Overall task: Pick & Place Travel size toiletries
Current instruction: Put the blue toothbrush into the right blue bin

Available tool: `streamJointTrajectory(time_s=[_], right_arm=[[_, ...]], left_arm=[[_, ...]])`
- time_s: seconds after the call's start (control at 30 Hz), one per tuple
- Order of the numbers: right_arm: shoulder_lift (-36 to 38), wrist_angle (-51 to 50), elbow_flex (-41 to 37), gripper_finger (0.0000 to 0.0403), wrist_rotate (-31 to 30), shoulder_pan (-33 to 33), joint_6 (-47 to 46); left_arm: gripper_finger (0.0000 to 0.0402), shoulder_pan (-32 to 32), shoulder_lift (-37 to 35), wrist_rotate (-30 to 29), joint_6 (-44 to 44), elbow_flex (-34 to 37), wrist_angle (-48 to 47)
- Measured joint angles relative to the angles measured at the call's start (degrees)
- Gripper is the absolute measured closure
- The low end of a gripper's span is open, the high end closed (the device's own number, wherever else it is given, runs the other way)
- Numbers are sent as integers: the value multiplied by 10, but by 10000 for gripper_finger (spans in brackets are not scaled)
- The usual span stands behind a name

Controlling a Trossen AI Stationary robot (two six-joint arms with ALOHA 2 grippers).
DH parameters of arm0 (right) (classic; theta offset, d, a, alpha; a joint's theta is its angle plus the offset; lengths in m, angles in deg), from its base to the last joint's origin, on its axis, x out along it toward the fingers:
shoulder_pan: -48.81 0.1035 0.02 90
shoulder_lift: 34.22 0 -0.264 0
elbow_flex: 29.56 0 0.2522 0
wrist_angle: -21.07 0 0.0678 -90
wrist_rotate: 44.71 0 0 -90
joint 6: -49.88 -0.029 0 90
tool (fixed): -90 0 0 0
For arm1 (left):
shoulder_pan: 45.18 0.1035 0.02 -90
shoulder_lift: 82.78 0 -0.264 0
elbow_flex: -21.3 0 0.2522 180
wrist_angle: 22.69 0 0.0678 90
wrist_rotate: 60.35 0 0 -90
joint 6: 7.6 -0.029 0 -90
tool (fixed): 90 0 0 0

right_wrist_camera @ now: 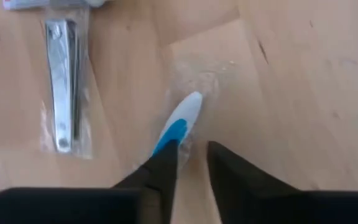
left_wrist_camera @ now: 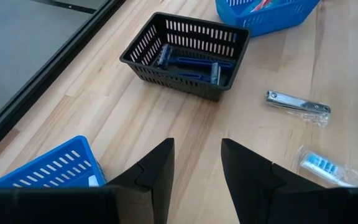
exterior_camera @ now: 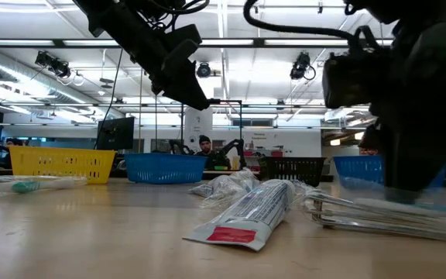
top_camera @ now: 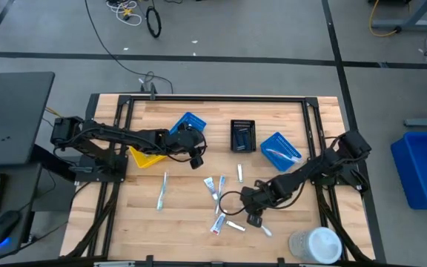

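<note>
Several wrapped toiletries lie loose mid-table: small tubes (top_camera: 212, 185), a long toothbrush (top_camera: 161, 189) and a toothpaste tube (exterior_camera: 246, 213). My right gripper (top_camera: 254, 217) is low over the table near its front edge. Its fingers (right_wrist_camera: 191, 155) stand slightly apart, pointing down at a blue-and-white toothbrush (right_wrist_camera: 180, 121) that lies flat in clear wrap. The toothbrush's blue end runs up to one fingertip (right_wrist_camera: 166, 152). My left gripper (top_camera: 195, 157) is open and empty (left_wrist_camera: 197, 162), raised above the table between a blue bin (top_camera: 187, 126) and the black basket (top_camera: 242, 135). My right gripper comes from above, and one finger stands at the toothbrush's blue end (right_wrist_camera: 171, 134). I cannot tell whether it touches the toothbrush or its wrap. The toothbrush lies flat on the table.
The black basket (left_wrist_camera: 185, 53) holds blue razors. A yellow bin (top_camera: 145, 157) sits under my left arm, and a second blue bin (top_camera: 280, 148) stands at the right. A wrapped nail clipper (right_wrist_camera: 64, 87) lies beside the toothbrush. A large white lidded container (top_camera: 317, 245) stands at the front right.
</note>
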Motion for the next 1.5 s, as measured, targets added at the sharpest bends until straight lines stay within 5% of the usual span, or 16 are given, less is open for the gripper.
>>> streamJointTrajectory(time_s=[0.23, 0.63, 0.8, 1.07, 1.23, 1.5], right_arm=[[-3, -42, 21, 396, 21, -21, 24], [-3, -240, 119, 401, 33, -41, 61], [-2, -351, 164, 401, -24, -41, 63], [-2, -369, 171, 402, -40, -40, 49], [-2, -366, 171, 383, 24, -44, -13], [-1, -354, 159, 288, 84, -43, -117]], left_arm=[[262, 0, 0, 0, -2, 0, -1], [262, 0, 0, 0, -2, 0, -1], [262, 0, 0, 0, -2, 0, -1], [262, 0, 0, 0, -1, 0, -1], [262, 0, 0, 0, -1, 0, -1], [262, 0, 0, 0, -1, 0, -1]])
